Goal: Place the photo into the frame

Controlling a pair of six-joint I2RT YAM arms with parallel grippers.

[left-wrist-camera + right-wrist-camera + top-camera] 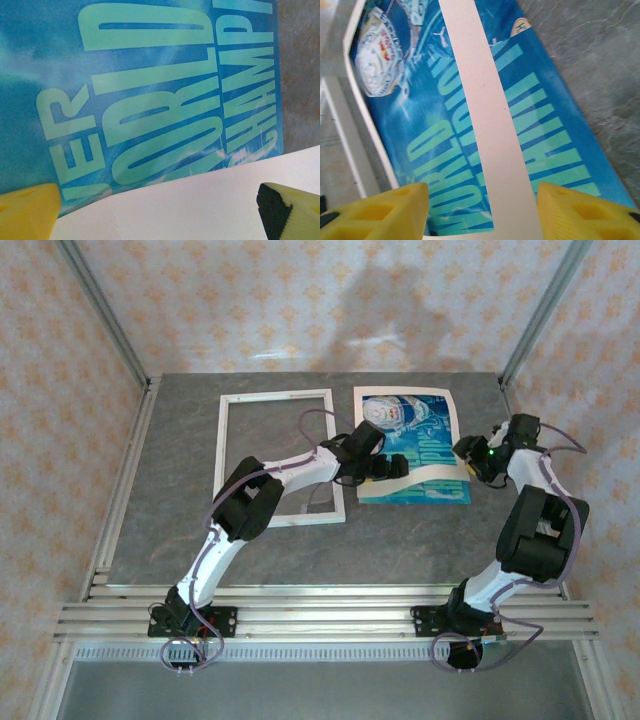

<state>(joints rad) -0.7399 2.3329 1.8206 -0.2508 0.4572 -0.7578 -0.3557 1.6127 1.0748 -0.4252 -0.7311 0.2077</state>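
Note:
The teal-blue photo lies flat on the table right of the white frame, which lies with nothing inside it. A pale cream mat lies skewed on top of the photo, one strip crossing the lettering. My left gripper hovers low over the photo's near left part, open, its yellow fingertips wide either side of the mat's edge. My right gripper sits at the photo's right edge, open, with the mat strip between its fingertips. The helmeted figure shows uncovered.
Grey table ringed by aluminium rails, with patterned walls behind and to both sides. The frame's right border lies close beside the photo's left edge. Bare table flanks the photo's other side.

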